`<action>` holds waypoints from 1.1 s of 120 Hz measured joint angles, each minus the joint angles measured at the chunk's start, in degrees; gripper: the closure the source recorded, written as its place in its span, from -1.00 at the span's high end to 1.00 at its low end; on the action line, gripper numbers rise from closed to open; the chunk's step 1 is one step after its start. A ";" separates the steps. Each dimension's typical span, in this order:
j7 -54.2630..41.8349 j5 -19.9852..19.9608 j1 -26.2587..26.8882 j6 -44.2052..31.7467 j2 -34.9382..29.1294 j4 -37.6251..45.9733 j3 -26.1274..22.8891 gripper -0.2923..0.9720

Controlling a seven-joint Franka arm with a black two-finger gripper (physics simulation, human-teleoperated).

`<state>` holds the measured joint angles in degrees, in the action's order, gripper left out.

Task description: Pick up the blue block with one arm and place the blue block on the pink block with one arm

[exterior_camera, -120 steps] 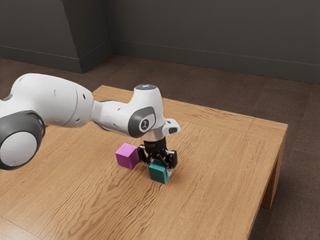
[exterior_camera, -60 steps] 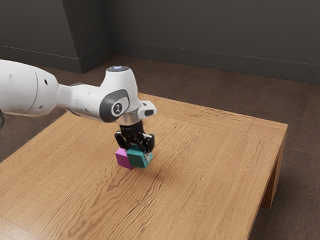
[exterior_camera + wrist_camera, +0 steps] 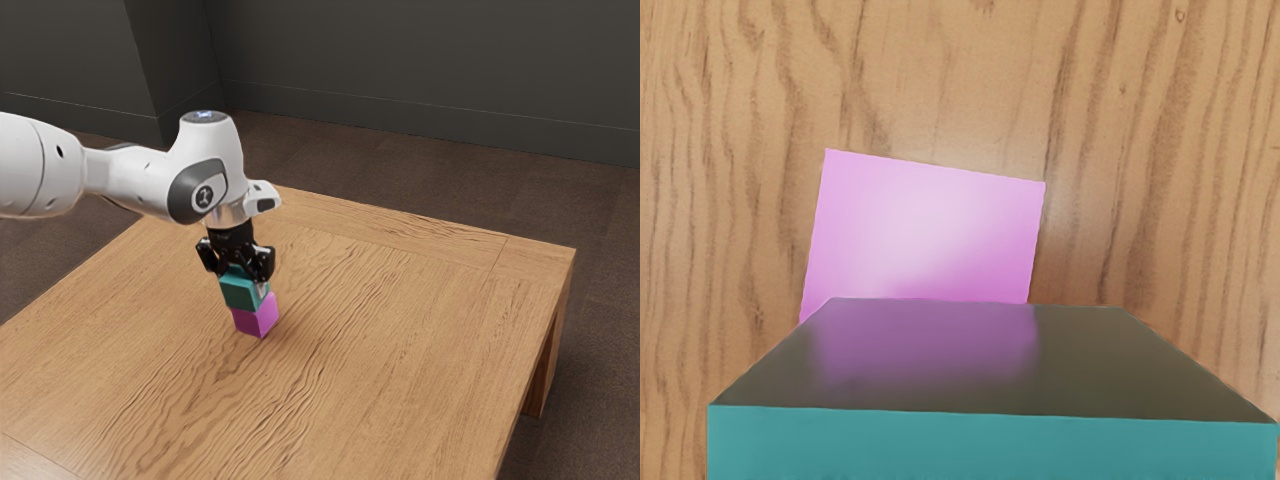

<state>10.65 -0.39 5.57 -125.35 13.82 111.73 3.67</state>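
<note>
Broadly, the table (image 3: 420,330) carries the whole job, and I have the arm (image 3: 120,185) reaching in from the exterior view's left so the hand hangs straight down over the stack; the gripper (image 3: 238,270) is closed part-way, its fingers clamping the blue block (image 3: 240,292) from two sides, which keeps the block level for a flat landing; that block sits directly over the pink block (image 3: 255,320), either resting on it or just above, and I cannot tell which; from the wrist, the blue block (image 3: 990,400) covers the near part of the pink block (image 3: 925,225), slightly twisted against it. A second ago I held it low, beside the pink block on the exterior view's right; half a second ago it was lifted alongside; now it is on top.
</note>
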 joint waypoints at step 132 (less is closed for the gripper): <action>-5.55 -0.42 -1.88 1.69 4.58 -5.54 -0.24 0.29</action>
<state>5.10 -0.80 3.69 -123.66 18.39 106.19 3.43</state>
